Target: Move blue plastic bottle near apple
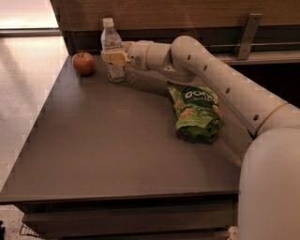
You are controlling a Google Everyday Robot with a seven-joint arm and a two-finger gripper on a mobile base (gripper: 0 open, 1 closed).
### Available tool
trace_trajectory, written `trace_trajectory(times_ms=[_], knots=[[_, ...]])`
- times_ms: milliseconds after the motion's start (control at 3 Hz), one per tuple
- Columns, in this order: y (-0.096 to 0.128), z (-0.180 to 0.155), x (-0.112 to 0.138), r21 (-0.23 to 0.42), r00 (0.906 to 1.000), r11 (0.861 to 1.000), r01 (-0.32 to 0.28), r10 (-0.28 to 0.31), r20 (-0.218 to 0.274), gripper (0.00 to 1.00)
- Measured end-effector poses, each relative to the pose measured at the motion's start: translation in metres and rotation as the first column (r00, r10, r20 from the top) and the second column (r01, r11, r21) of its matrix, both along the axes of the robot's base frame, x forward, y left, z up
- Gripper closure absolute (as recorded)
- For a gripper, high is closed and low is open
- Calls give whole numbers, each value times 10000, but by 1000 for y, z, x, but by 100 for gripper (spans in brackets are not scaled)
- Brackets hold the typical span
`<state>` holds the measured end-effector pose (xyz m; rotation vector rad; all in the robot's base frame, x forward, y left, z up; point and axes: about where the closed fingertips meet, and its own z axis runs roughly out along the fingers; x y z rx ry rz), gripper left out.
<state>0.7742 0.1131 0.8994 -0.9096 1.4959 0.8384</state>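
Note:
The blue plastic bottle (111,44), clear with a white cap and a pale label, stands upright at the far left of the dark table (117,150). The apple (84,63), small and red, sits just to the bottle's left, a short gap away. My gripper (114,57) reaches in from the right at the end of the white arm, and its yellowish fingers (107,56) are shut around the middle of the bottle.
A green snack bag (196,112) lies on the right part of the table, under my forearm. A wooden wall panel (187,11) runs along the table's far edge. The floor lies beyond the table's left edge.

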Motion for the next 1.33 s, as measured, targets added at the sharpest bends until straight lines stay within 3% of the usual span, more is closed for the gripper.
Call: trace_trajectory(times_ms=[667, 1333], knots=[[2, 1, 0, 0, 10000, 10000, -1, 1, -18, 46], [8, 0, -2, 10, 10000, 10000, -87, 87, -32, 1]])
